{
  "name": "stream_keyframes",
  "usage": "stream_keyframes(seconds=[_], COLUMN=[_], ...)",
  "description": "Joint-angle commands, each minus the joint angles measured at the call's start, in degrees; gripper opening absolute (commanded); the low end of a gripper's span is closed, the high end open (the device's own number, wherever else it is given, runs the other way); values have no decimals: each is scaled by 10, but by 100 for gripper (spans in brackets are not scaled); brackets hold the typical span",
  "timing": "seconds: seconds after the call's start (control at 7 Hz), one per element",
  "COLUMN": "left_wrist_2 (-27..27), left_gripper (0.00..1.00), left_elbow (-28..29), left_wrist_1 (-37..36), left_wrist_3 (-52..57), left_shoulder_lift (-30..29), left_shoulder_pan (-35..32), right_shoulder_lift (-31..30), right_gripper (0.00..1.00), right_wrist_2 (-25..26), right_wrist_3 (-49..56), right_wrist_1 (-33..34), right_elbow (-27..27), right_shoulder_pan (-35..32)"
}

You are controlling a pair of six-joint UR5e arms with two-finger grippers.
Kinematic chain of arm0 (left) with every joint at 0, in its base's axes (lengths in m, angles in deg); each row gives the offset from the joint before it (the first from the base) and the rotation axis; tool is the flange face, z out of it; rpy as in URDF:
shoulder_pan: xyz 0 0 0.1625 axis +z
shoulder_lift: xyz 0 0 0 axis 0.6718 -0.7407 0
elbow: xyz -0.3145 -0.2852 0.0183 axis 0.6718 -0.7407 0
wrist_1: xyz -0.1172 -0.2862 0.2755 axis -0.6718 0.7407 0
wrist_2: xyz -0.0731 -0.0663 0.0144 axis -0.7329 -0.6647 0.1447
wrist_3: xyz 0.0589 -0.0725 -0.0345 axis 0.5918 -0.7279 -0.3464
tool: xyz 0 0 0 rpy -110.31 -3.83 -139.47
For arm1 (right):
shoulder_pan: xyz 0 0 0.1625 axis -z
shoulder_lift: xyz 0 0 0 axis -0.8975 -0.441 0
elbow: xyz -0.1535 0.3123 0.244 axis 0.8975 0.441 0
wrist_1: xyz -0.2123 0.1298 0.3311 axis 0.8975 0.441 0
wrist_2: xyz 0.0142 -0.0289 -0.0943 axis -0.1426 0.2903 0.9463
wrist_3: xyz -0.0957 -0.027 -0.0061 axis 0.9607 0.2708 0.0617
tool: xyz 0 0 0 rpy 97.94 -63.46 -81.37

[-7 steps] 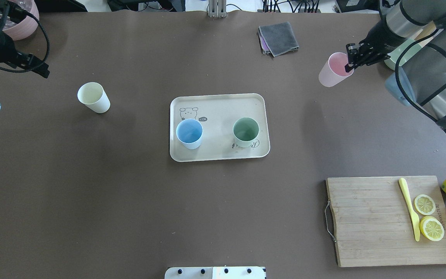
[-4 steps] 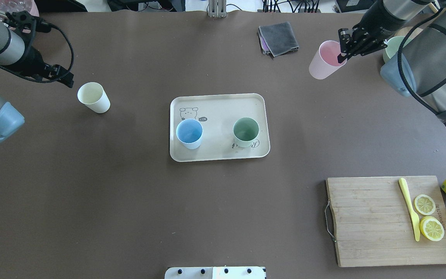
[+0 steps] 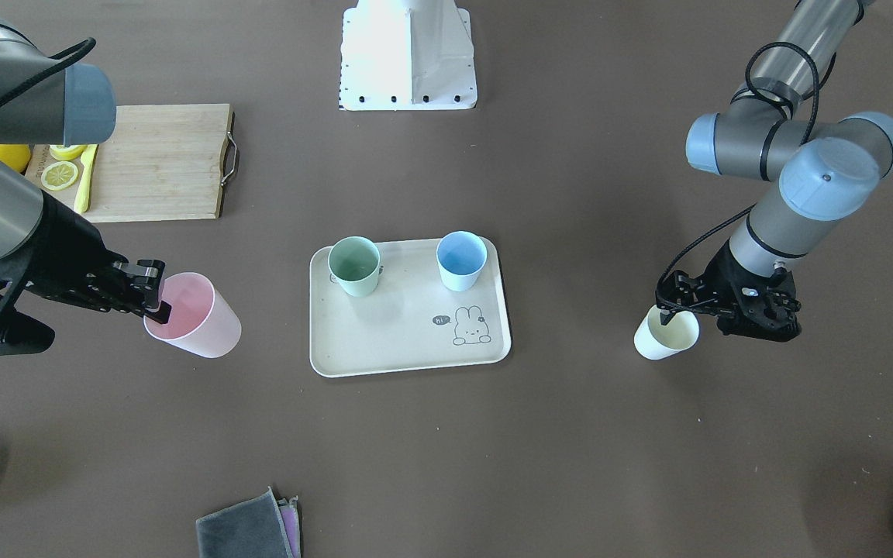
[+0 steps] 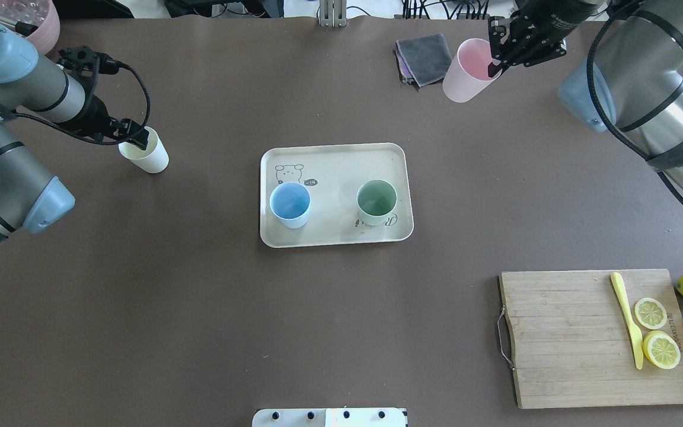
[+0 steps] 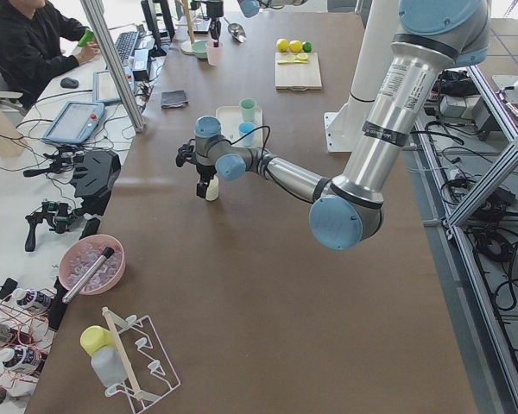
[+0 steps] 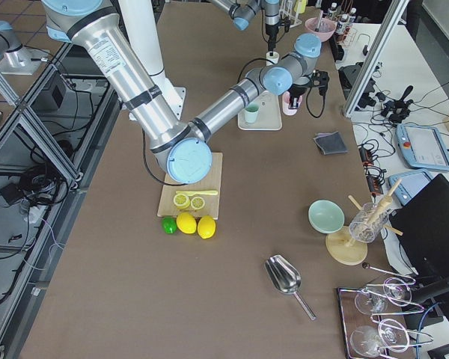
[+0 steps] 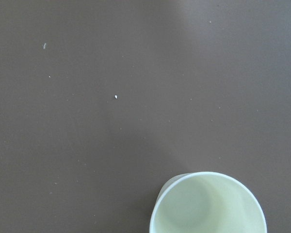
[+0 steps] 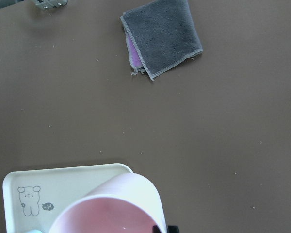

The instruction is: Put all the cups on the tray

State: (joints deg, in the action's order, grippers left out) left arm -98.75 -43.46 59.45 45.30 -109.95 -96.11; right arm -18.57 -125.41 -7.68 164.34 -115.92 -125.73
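The table (image 4: pixel 199 308) is dark brown, the tray (image 4: pixel 341 159) cream-beige with a dark-outlined bunny, the cloth (image 4: pixel 427 58) grey over purple, and there are a mint green cup (image 4: pixel 376 203), light blue cup (image 4: pixel 290 205), pink cup (image 4: pixel 465 76) and pale yellow cup (image 4: pixel 147 156).

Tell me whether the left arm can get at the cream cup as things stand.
Probably yes: the left end effector hangs right at the cream cup's rim, with only bare table around it; nothing stands between.

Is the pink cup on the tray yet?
No. The pink cup hangs tilted in the right gripper, clear of the tray.
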Motion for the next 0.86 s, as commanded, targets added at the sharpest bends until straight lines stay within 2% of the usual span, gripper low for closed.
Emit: stream_keyframes(seconds=[0.0, 0.14, 0.43, 0.57, 0.71], left_wrist_2=[1, 1, 1, 1, 0], left_gripper=[77, 57, 33, 0, 0], left_elbow=[22, 28, 34, 34, 21], left_wrist_1=[3, 9, 16, 21, 24], left_wrist_3=[3, 4, 4, 5, 1], left_shoulder_lift=[-15, -15, -14, -13, -16], left_shoulder_pan=[1, 2, 3, 5, 5], right_shoulder_lift=[14, 19, 26, 28, 28], right_gripper=[0, 0, 0, 0, 0], right_wrist_2=[60, 94, 129, 137, 149], right_wrist_3=[-38, -53, -83, -87, -87], right_wrist_1=[-2, -5, -8, -9, -13], right_elbow=[1, 3, 4, 7, 9], right_shoulder_pan=[60, 97, 144, 158, 164])
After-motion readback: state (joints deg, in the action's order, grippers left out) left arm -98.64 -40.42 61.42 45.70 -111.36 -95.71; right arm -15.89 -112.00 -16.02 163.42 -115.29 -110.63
